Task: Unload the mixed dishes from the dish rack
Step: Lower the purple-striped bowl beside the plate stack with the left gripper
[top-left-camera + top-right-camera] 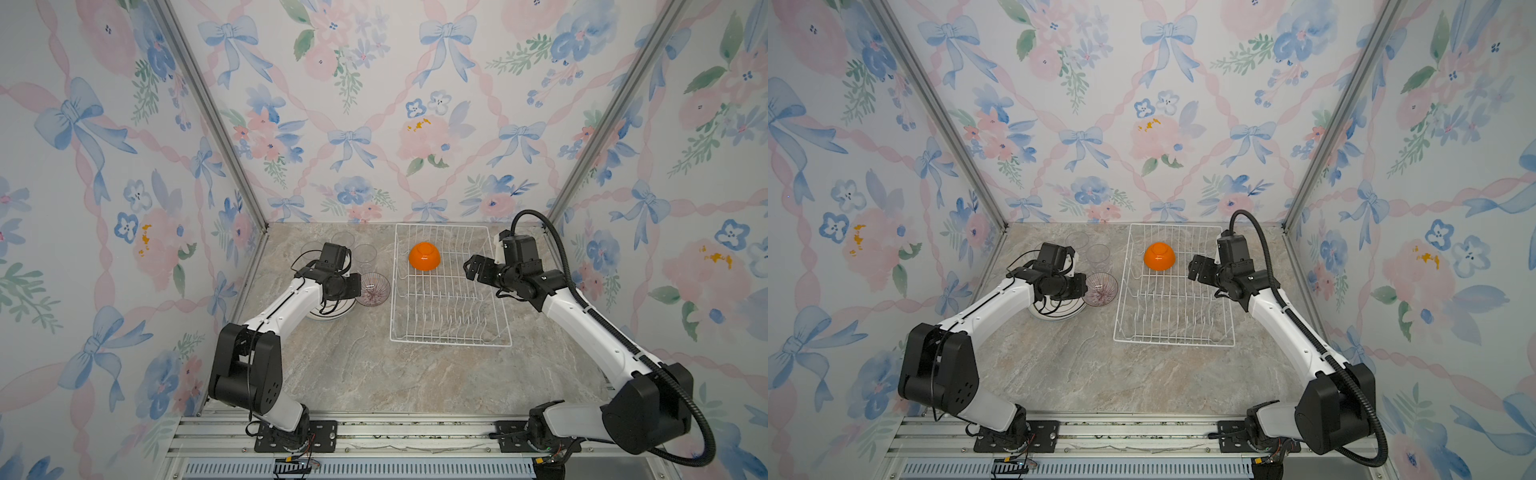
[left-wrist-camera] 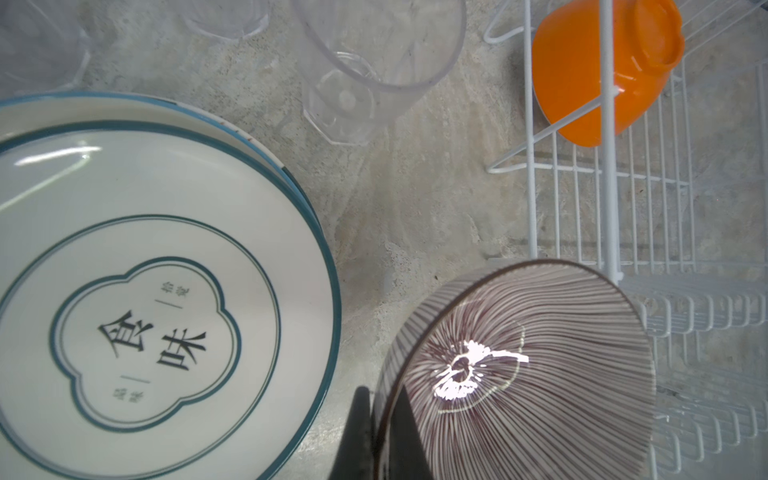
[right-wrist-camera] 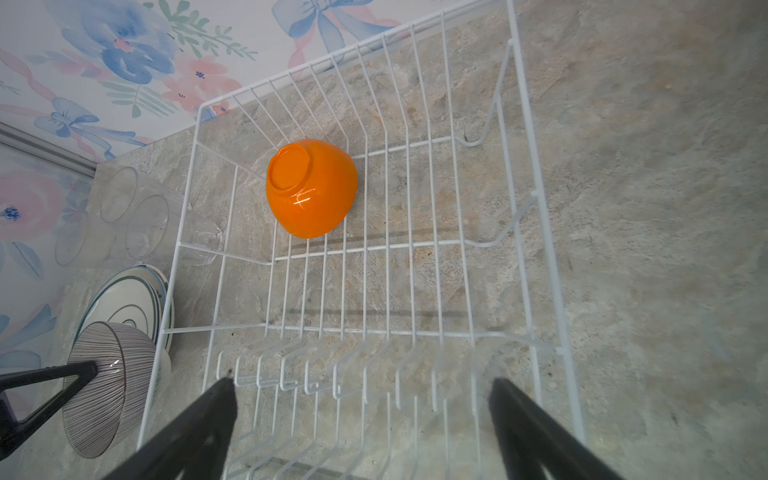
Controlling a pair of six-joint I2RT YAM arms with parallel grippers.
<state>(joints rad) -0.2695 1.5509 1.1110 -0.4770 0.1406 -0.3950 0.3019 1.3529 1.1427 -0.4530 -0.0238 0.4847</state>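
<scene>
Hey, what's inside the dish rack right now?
Only the orange bowl, upside down near the far end of the dish rack. Nothing else shows in it. Whatever might sit under the bowl is covered.

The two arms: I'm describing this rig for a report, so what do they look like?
Both the left arm and right arm have white links between bulky black joint housings, on black base plates. A thick black corrugated hose loops along the right arm; thin black cables run along the left. The fingers are black and tapered.
</scene>
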